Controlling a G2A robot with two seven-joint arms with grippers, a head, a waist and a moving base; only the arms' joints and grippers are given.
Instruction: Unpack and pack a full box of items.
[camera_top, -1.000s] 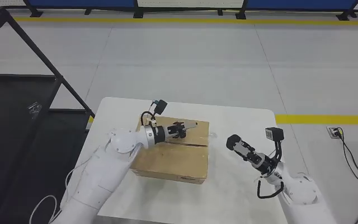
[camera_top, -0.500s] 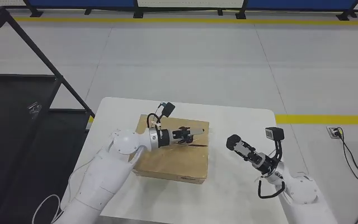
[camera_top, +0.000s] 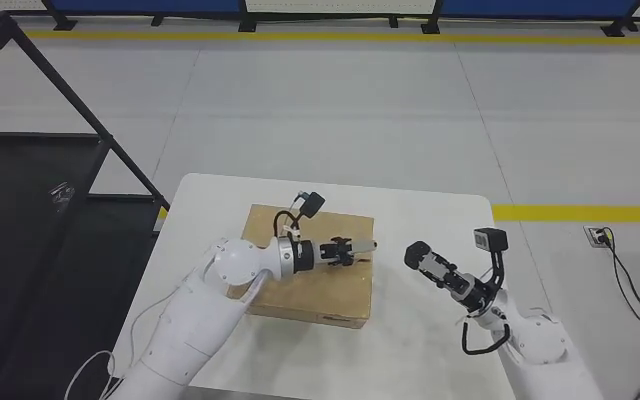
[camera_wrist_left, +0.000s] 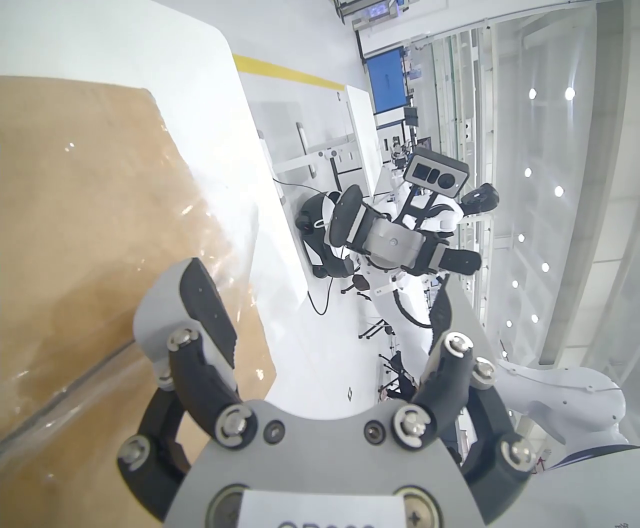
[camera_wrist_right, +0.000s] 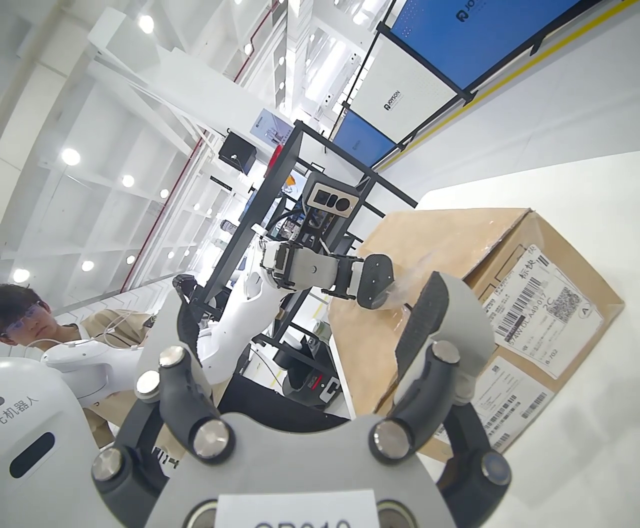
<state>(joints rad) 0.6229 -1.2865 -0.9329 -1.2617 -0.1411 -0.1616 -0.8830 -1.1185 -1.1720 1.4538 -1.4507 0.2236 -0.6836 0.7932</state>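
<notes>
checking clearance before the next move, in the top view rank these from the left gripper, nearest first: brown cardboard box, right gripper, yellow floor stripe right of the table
1. Brown cardboard box: directly beneath the left gripper, near the box's right edge.
2. Right gripper: off the box's right side.
3. Yellow floor stripe: beyond the white table's right edge.

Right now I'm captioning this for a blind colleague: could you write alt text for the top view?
A closed cardboard box sits on a white table. The left hand hovers over the box top by a strip of clear tape; the right hand hangs open beside the box.
</notes>
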